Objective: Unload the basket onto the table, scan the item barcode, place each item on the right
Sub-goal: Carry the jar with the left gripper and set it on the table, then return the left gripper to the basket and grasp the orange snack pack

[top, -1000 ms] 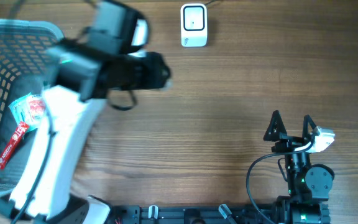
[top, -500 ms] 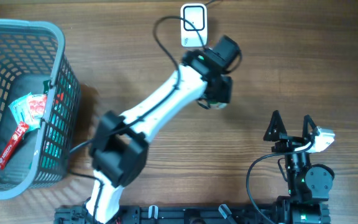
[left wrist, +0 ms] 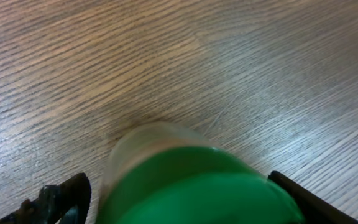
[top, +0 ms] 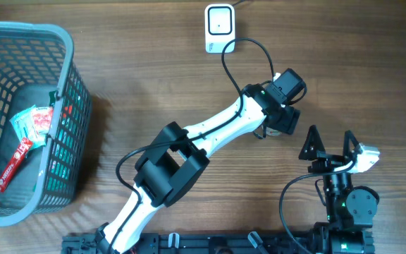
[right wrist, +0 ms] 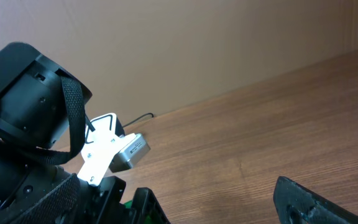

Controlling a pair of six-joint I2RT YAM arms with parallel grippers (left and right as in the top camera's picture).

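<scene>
Green-topped item (left wrist: 188, 165) sits between the left gripper's (left wrist: 179, 191) jaws; grip or release cannot be told. Right gripper (top: 330, 143) spread, empty. Scanner (top: 219, 28) well apart: scan unconfirmed.

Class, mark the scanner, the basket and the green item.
scanner (top: 220, 28), overhead view, its white front face.
basket (top: 20, 27), overhead view, its top rim.
green item (left wrist: 197, 186), left wrist view, its green body.
</scene>
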